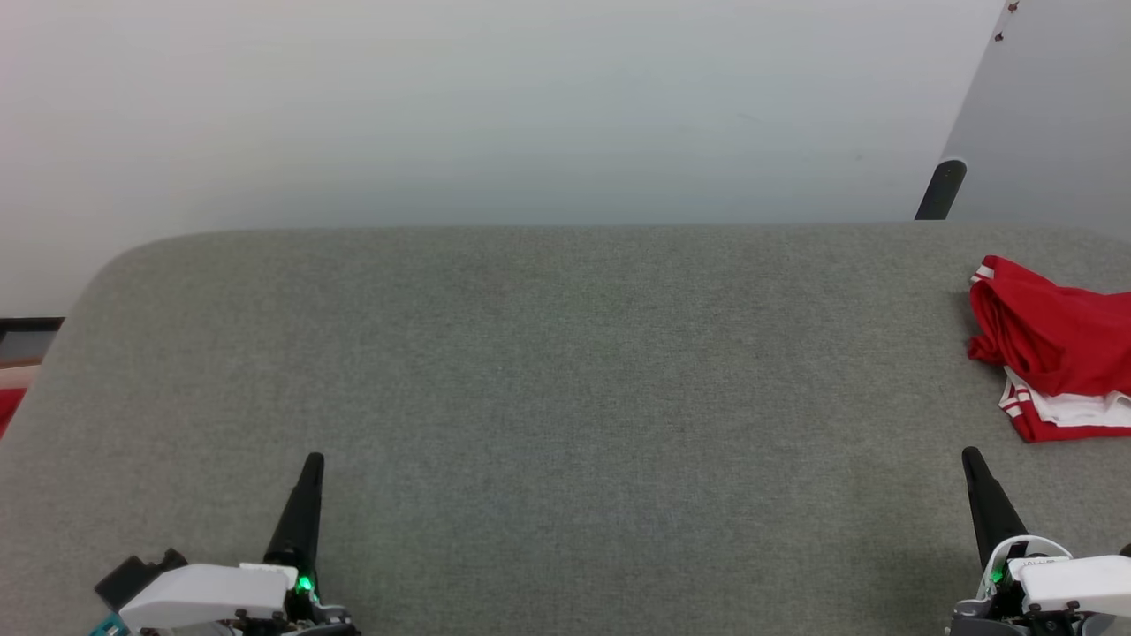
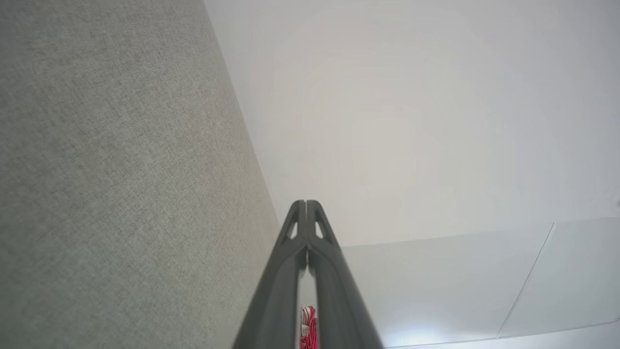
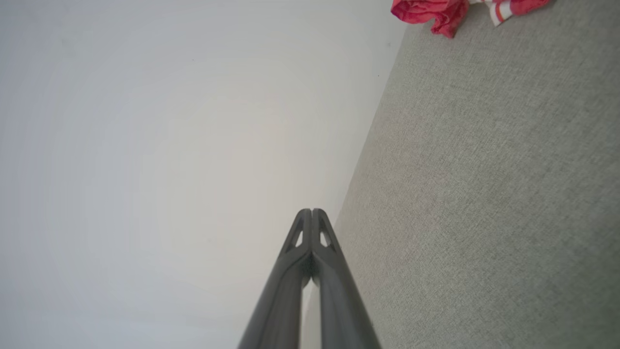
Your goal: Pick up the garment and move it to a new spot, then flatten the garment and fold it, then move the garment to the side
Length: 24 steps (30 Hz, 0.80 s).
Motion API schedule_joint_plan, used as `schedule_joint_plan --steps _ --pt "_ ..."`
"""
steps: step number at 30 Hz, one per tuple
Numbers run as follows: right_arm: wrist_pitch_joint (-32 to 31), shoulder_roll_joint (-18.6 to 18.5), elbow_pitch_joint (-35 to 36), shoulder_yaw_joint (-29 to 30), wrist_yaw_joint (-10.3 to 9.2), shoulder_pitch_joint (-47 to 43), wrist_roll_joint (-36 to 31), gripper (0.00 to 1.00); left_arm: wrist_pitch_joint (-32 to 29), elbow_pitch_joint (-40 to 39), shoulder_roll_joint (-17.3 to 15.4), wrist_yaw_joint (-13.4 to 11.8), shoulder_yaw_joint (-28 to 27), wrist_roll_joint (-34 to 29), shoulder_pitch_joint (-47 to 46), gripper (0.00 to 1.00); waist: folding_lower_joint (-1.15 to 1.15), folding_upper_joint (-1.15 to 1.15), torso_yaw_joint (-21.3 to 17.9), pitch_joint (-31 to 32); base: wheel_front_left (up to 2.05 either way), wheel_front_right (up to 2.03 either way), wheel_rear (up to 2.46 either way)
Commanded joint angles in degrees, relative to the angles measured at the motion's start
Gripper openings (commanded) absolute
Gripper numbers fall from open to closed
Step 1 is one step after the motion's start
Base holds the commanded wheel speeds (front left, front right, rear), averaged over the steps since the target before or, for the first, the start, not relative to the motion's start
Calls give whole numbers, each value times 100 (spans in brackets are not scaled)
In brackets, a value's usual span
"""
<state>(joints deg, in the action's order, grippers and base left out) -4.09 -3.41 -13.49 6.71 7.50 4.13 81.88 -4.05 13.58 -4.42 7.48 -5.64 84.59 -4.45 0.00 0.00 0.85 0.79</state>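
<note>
The garment point(image 1: 1056, 349) lies crumpled at the far right of the grey fabric table point(image 1: 548, 371), red with white and striped trim, partly cut off by the head view's right edge. The right wrist view has the garment point(image 3: 436, 12) at its top edge, and a sliver of the garment point(image 2: 308, 329) peeks between the fingers in the left wrist view. My left gripper point(image 1: 313, 461) rests at the lower left, shut and empty, far from the cloth. My right gripper point(image 1: 971, 455) is at the lower right, shut and empty, a short way in front of the garment. The left gripper point(image 2: 306, 203) and right gripper point(image 3: 312, 211) show fingertips pressed together.
A pale wall rises behind the table's far edge. A dark post point(image 1: 940, 189) and a grey panel point(image 1: 1051, 115) stand at the back right. The table's far left corner is rounded, with floor and a red patch point(image 1: 9, 406) beyond the left edge.
</note>
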Motion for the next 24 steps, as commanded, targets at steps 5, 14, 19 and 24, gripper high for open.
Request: schedule_joint_plan --steps 5,14,19,24 --pt "-76 13 -6 -17 -1 136 288 0 -79 6 33 2 -39 222 -107 0 0 0 -18 -21 0 0 0" --pt "-168 39 -35 -20 -1 182 680 0 -177 28 101 2 -75 505 -152 0 0 0 -50 -57 0 0 0" --pt "-219 54 -48 -22 0 224 904 0 -228 41 138 2 -93 665 -185 0 0 0 -68 -77 0 0 0" --pt "-266 69 -61 -24 0 266 1088 0 -275 52 172 2 -111 799 -216 0 0 0 -85 -97 0 0 0"
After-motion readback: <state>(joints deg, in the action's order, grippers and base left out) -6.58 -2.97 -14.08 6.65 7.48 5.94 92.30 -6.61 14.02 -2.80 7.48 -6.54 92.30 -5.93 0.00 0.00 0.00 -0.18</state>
